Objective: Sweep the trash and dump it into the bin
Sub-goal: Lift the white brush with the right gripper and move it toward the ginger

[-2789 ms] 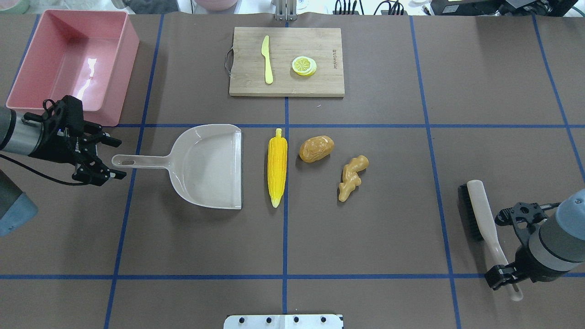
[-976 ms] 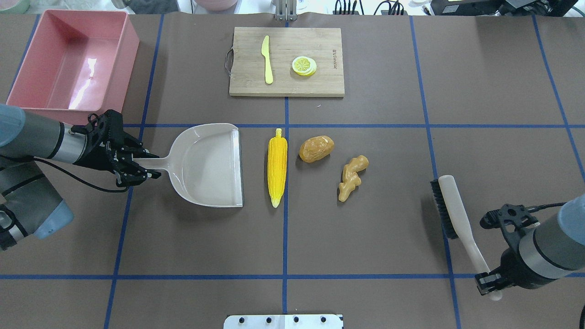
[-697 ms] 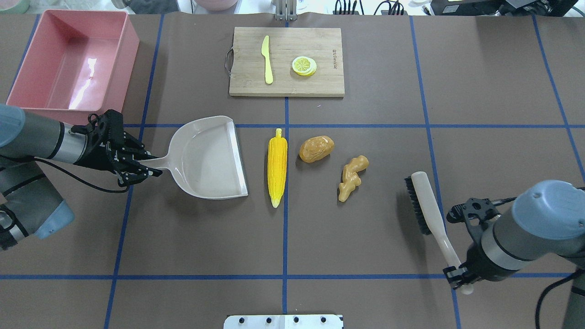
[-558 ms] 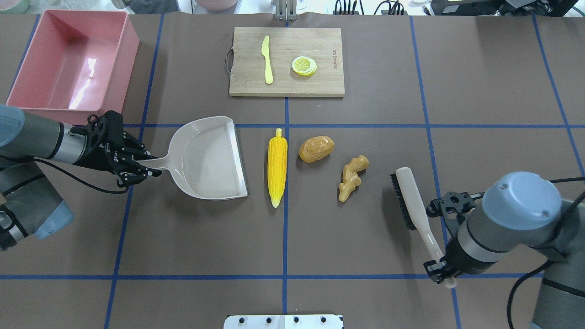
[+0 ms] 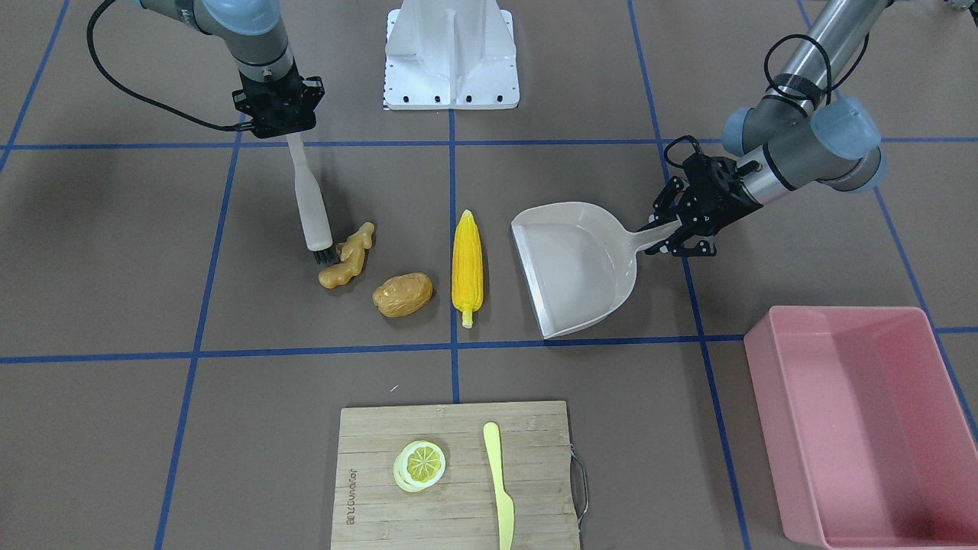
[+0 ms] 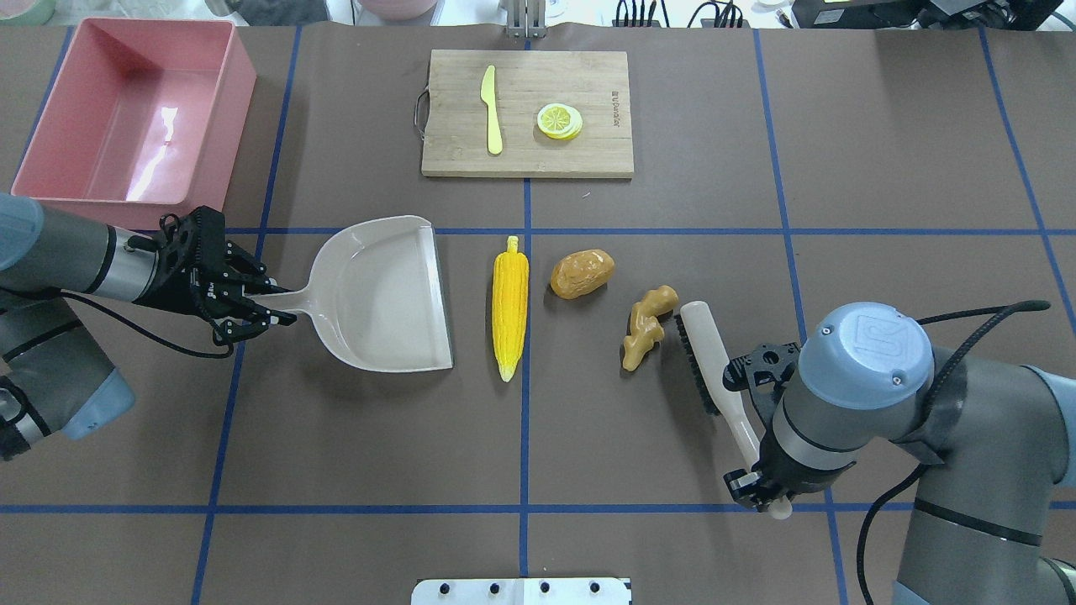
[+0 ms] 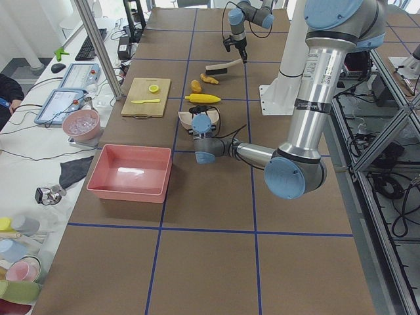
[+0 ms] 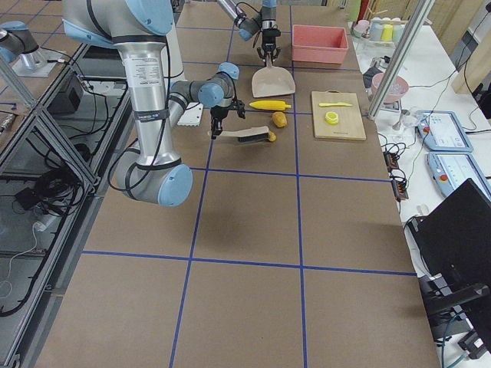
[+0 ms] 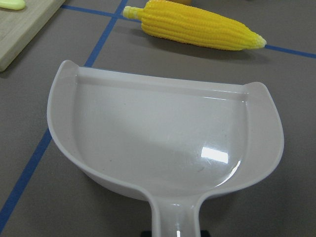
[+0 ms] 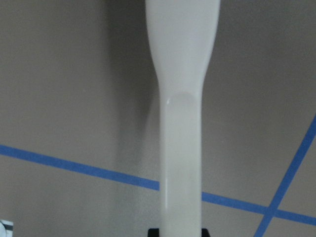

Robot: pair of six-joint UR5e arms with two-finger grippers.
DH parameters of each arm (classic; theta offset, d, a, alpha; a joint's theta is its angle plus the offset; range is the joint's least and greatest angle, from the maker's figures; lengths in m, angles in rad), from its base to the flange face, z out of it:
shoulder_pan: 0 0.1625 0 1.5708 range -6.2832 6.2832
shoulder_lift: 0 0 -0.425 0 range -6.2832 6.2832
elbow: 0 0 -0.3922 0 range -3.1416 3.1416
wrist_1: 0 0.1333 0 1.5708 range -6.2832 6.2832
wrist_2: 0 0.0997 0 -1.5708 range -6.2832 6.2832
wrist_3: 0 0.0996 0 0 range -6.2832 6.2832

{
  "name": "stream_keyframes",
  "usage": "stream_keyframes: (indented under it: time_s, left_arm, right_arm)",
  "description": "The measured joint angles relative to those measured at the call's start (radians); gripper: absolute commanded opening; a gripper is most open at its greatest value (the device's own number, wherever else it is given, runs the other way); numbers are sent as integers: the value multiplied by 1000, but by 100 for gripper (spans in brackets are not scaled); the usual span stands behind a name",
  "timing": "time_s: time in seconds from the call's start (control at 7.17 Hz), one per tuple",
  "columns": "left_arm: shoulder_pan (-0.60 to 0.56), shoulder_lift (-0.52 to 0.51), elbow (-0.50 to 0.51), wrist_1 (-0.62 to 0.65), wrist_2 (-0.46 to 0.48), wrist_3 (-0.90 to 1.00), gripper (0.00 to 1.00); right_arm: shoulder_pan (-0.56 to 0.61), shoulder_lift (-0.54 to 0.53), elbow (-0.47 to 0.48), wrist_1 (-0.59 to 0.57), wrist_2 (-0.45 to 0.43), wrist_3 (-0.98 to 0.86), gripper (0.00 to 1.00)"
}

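Now the right hand [image 6: 761, 494], clamping the brush [image 6: 703, 346], has swung beside the ginger root [image 6: 646, 326]; left hand [image 6: 273, 304] grips the dustpan [image 6: 378, 294].

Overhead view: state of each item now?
dustpan, empty, mouth facing corn cob
brush, bristles beside ginger root
left gripper, shut on dustpan handle
right gripper, shut on brush handle
corn cob, unswept
potato, unswept
ginger root, unswept
bin, empty

I can read nothing outright — the brand stamp [image 6: 616, 107] on the cutting board [image 6: 521, 126] is too small, and the right arm's blue joint cap [image 6: 866, 332] bears only a logo.
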Motion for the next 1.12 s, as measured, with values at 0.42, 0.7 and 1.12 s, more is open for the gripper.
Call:
stream_keyframes:
  time_s: [0.42,0.7,1.12]
  left_arm:
    - [0,-8,1,4,0,7,0]
    - [-4,-8,-1,7,-4,26,0]
    - [-8,-9,-3,22,-10,30,0]
  right_arm:
    - [116,53,-66,-19,12,15,0]
    - [131,62,-106,-20,22,40,0]
    - [101,98,-149,-14,37,51,0]
